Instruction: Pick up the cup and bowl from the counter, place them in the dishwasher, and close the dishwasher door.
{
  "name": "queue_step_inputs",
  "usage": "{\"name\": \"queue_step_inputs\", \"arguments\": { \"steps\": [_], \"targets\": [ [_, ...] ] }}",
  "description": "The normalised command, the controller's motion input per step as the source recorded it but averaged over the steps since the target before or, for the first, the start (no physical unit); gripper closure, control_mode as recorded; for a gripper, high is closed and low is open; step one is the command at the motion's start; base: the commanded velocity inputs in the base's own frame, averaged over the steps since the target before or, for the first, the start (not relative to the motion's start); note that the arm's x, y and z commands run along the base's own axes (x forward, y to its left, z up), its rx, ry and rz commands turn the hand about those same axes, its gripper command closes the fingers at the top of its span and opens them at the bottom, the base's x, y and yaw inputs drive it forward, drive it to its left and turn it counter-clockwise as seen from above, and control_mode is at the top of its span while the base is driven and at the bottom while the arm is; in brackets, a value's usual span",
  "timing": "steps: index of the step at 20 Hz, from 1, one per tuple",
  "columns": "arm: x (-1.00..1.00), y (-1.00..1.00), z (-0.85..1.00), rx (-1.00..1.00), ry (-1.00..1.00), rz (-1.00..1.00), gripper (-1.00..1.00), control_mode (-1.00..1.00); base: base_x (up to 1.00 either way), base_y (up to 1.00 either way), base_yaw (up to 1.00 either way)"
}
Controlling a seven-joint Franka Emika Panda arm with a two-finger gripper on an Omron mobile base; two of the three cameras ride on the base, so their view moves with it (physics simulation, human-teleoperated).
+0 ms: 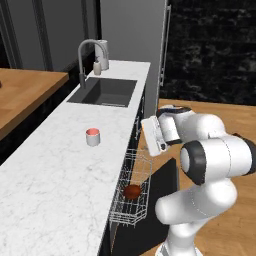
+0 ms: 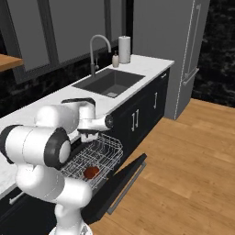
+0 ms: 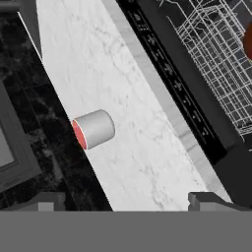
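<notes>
The cup (image 1: 93,136) stands upright on the white marble counter (image 1: 55,165), pale grey outside and red inside. In the hand view the cup (image 3: 93,129) lies ahead and left of centre, apart from my fingertips (image 3: 49,201). The dark reddish bowl (image 1: 132,192) sits in the wire rack (image 1: 131,207) of the dishwasher, whose door (image 1: 167,187) hangs down open. My gripper (image 3: 130,202) is open and holds nothing. It hovers at the counter's edge, above the rack (image 2: 98,156) and the bowl (image 2: 92,172).
A dark sink (image 1: 105,92) with a curved faucet (image 1: 85,55) lies further along the counter. Beyond it stand a paper towel roll (image 2: 124,49) and a tall grey fridge (image 2: 183,55). A brown wooden top (image 1: 25,92) runs on the left. The open door (image 2: 124,181) juts over the wood floor.
</notes>
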Motion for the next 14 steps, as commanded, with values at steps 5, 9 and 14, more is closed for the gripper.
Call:
{"name": "queue_step_inputs", "arguments": {
  "steps": [5,9,14],
  "targets": [
    [0.44,0.85,0.44,-0.07,0.03,0.13,-1.0,-1.0,0.0,0.0,0.0],
    [0.49,0.52,0.11,-0.12,0.01,0.14,-1.0,-1.0,0.0,0.0,0.0],
    [0.53,0.35,-0.08,-0.18,0.0,0.15,-1.0,-1.0,0.0,0.0,0.0]
  ]
}}
